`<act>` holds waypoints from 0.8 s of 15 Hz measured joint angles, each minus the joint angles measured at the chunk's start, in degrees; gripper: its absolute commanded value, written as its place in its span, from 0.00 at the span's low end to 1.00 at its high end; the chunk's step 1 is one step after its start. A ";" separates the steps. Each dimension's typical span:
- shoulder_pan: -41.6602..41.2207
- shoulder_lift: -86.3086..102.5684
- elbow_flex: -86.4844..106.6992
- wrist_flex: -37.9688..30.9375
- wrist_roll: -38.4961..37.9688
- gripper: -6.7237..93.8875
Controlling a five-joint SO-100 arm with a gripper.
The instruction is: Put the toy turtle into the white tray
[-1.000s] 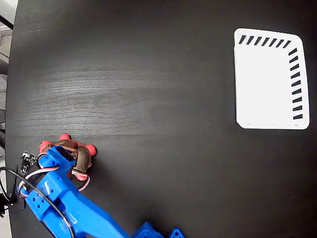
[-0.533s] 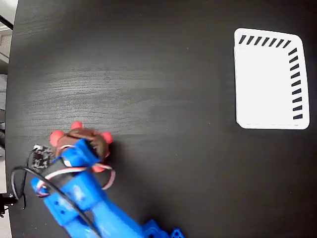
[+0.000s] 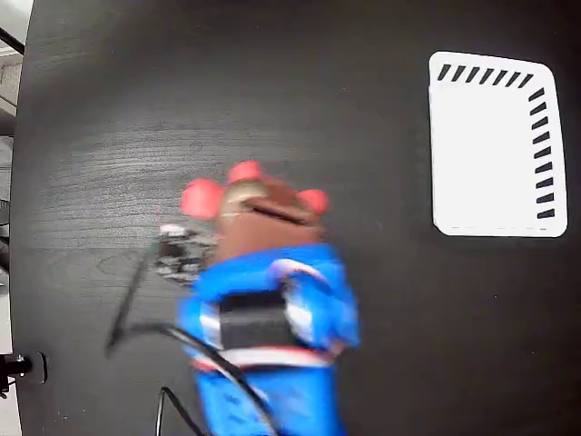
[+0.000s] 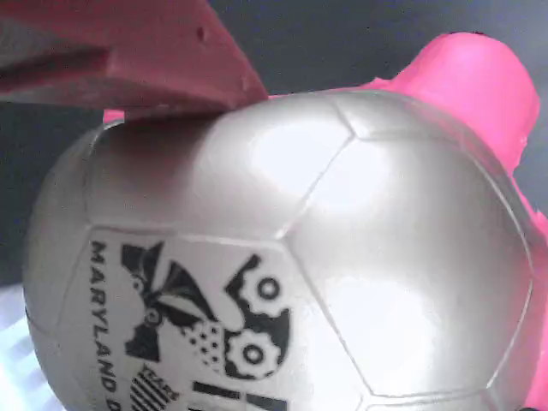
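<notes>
Halfway there, looks like. Gripper (image 3: 259,218) clamped on the toy turtle (image 3: 250,195), lifted clear of the table (image 3: 136,91). White tray (image 3: 495,145) empty, well off to its right in the fixed view. Left: carry over, drop in.

We see a black bench (image 3: 300,100) with a faint wood grain filling nearly the whole fixed view. Along its left edge a narrow strip of pale floor or wall shows, with a small dark fitting (image 3: 20,367) near the lower left corner, too small to identify.
</notes>
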State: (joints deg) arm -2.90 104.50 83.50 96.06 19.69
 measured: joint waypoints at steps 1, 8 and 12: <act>3.08 -1.67 -4.31 1.49 -2.20 0.06; 24.52 -25.40 -36.91 3.16 -10.28 0.06; 33.75 -39.37 -51.77 3.16 -11.87 0.06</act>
State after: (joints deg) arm 30.85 65.13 31.73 99.23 7.82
